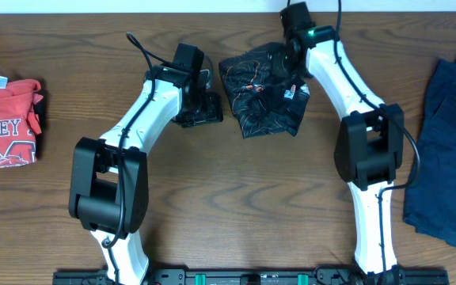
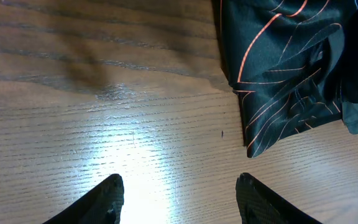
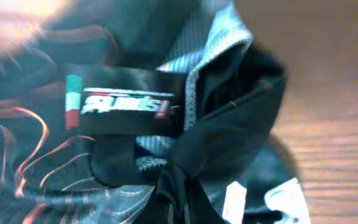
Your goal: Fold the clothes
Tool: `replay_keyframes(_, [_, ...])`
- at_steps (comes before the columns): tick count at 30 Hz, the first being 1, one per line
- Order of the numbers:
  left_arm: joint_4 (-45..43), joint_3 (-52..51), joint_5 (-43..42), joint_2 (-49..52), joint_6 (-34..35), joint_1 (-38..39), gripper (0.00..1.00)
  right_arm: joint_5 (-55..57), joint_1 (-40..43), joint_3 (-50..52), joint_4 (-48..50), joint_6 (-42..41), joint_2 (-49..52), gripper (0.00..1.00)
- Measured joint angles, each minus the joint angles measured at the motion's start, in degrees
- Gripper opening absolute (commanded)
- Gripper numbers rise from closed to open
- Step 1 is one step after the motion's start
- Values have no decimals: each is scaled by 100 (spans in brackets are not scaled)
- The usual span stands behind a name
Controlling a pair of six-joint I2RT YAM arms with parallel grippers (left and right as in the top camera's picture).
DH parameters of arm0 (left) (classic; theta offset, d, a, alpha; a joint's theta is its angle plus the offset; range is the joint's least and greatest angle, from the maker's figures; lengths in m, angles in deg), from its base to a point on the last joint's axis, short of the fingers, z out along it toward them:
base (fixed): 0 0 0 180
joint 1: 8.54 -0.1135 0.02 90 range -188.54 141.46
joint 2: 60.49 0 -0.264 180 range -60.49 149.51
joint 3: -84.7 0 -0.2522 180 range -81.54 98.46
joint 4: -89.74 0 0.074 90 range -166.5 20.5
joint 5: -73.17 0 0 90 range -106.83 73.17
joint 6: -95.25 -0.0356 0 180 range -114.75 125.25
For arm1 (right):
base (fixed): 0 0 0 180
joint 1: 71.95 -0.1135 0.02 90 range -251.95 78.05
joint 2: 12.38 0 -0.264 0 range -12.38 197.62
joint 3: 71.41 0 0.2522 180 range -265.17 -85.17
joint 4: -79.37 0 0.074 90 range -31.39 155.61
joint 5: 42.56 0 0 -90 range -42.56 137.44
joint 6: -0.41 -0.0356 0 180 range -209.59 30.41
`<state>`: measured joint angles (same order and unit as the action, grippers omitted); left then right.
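The clothes in play are a black jersey (image 1: 258,99) with thin orange wavy lines, lying crumpled at the table's back centre. My right gripper (image 1: 280,66) sits over its far right part. In the right wrist view the gripper (image 3: 180,202) is shut on a bunched fold of the black fabric (image 3: 229,134), beside a sewn brand label (image 3: 126,102) and the pale mesh inside. My left gripper (image 1: 203,109) hovers just left of the jersey. Its fingers stand open over bare wood (image 2: 180,193), and the jersey's edge (image 2: 291,62) lies ahead to the right.
A folded red T-shirt (image 1: 6,123) with white lettering lies at the far left edge. A dark navy garment (image 1: 450,142) is spread at the far right. The wooden table (image 1: 236,198) runs between the two arms toward the front.
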<state>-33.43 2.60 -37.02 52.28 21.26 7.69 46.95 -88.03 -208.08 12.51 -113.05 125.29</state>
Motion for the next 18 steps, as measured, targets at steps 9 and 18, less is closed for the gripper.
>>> replay_keyframes(9, [2, 0, 0, 0, 0, 0, 60, 173, 168, -828, 457, 0, -4, 2])
replay_keyframes(18, [2, 0, 0, 0, 0, 0, 60, 245, 238, -828, 319, -17, -2, 97])
